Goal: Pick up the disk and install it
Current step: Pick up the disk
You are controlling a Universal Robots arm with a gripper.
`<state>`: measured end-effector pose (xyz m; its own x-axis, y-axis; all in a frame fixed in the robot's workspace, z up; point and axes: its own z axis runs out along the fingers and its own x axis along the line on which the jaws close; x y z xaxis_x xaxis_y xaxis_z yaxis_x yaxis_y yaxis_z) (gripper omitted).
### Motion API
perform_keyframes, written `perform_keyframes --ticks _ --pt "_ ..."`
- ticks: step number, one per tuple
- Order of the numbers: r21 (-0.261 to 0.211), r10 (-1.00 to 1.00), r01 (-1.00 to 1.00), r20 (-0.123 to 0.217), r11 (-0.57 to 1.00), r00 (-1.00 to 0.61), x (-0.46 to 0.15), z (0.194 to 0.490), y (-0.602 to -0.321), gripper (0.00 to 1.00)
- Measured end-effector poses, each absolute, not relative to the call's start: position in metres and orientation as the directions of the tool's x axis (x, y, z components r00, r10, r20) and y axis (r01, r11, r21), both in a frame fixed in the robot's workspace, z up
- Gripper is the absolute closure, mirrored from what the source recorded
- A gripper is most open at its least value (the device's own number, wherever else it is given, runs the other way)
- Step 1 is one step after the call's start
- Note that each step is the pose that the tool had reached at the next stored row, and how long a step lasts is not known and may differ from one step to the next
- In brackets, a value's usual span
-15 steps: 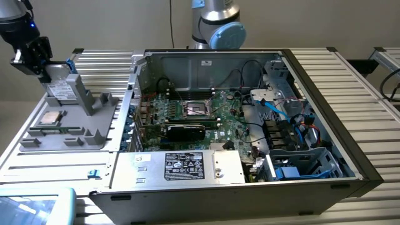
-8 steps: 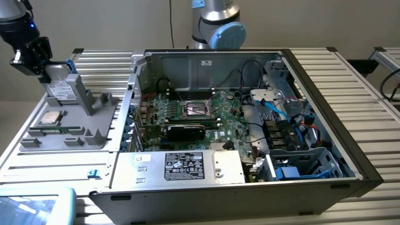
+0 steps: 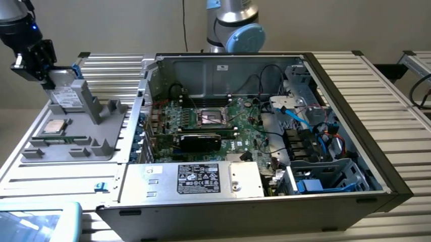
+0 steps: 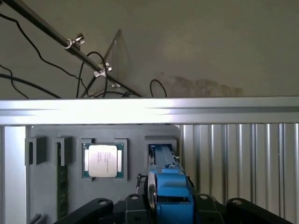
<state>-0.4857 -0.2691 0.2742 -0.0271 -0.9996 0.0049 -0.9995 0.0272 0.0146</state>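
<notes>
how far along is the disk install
Nothing finished yet. In hand: the gripper sits over the disk, which stands in the grey holder beside the case. Left: lifting it out and fitting it into the open case.

Claw [image 4: 171, 211] clamping disk [image 4: 172, 185] edge-on at grey holder [image 4: 46, 193] slot; processor chip [image 4: 103, 161] sitting in pocket just beside.
</notes>
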Motion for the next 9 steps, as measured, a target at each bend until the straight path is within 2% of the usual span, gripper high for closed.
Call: perform_keyframes --ticks 9 --pt "0.013 -1.0 -1.0 0.005 0.028 -0.028 -0.486 0.2767 -0.2691 0.62"
